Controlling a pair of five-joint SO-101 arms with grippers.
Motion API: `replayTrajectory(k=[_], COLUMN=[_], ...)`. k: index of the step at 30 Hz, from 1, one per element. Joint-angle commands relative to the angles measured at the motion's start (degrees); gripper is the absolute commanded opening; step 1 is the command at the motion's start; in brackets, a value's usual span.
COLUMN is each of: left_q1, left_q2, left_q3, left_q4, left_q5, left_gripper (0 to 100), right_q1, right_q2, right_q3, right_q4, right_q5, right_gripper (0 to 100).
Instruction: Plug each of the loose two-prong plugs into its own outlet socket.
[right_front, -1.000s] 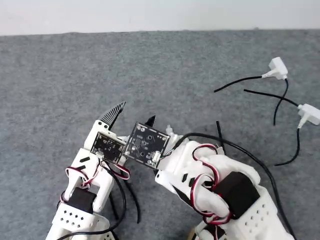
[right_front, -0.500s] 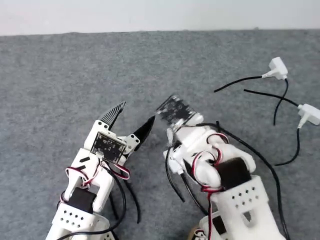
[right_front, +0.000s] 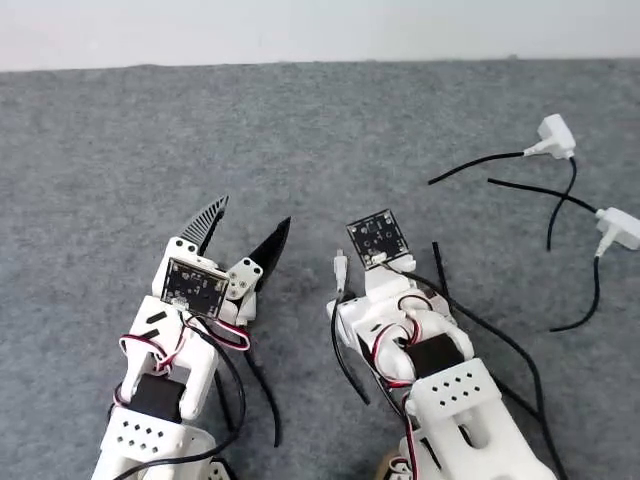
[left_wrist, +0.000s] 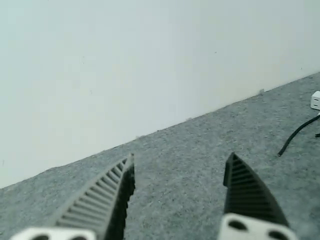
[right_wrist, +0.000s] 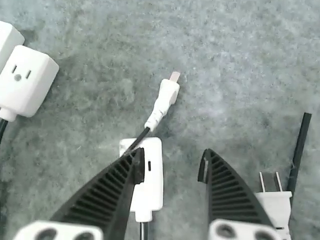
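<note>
Left gripper (right_front: 250, 215) is found released, jaws spread, over the carpet (right_front: 120, 150) at near left. Right gripper (right_wrist: 171, 155) is also released, jaws spread; a white block (right_wrist: 147, 175) is noted just beside one finger, a plug (right_wrist: 272, 200) beside the other, and a socket (right_wrist: 25, 80) farther off. Two corded white ends (right_front: 555, 135) are seen far right.

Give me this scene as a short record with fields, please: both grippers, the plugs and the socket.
left gripper: open, empty, over the grey carpet
right gripper: open, empty, one finger partly covering a white block
two-prong plug: loose on the carpet, prongs bare
small plug: loose, not inserted
outlet socket: face free, nothing plugged in
</note>
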Motion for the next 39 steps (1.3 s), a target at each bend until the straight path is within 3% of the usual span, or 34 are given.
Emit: replayTrajectory(k=[1,7,19,26,31,39], left_q1=[-0.26,-0.26,-0.62,-0.53,-0.35,-0.26], left_q2=[-0.26,-0.26,-0.26,-0.26,-0.26,-0.26], left_q3=[-3.21,-3.21,-3.47,-3.47,-3.47,-3.47], left_q4=[-1.67,-1.67,-1.76,-1.76,-1.76,-1.76], left_q5=[0.62,0.62,0.53,0.53,0.53,0.53], left_gripper=[27,27,27,27,27,27], right_q1=[-0.75,-8.48,-8.4,-3.47,-3.56,-3.56], right_q2=[-0.22,-0.13,1.27,18.07,32.04,36.88], right_q3=[-0.62,0.7,0.7,-2.81,-11.25,-15.21], right_q4=[-1.8,-5.23,-6.73,-14.73,-13.41,-11.03], right_q5=[-0.97,-1.05,-4.75,-5.01,-5.1,-4.75], right_gripper=[16.9,17.0,26.3,26.3,26.3,26.3])
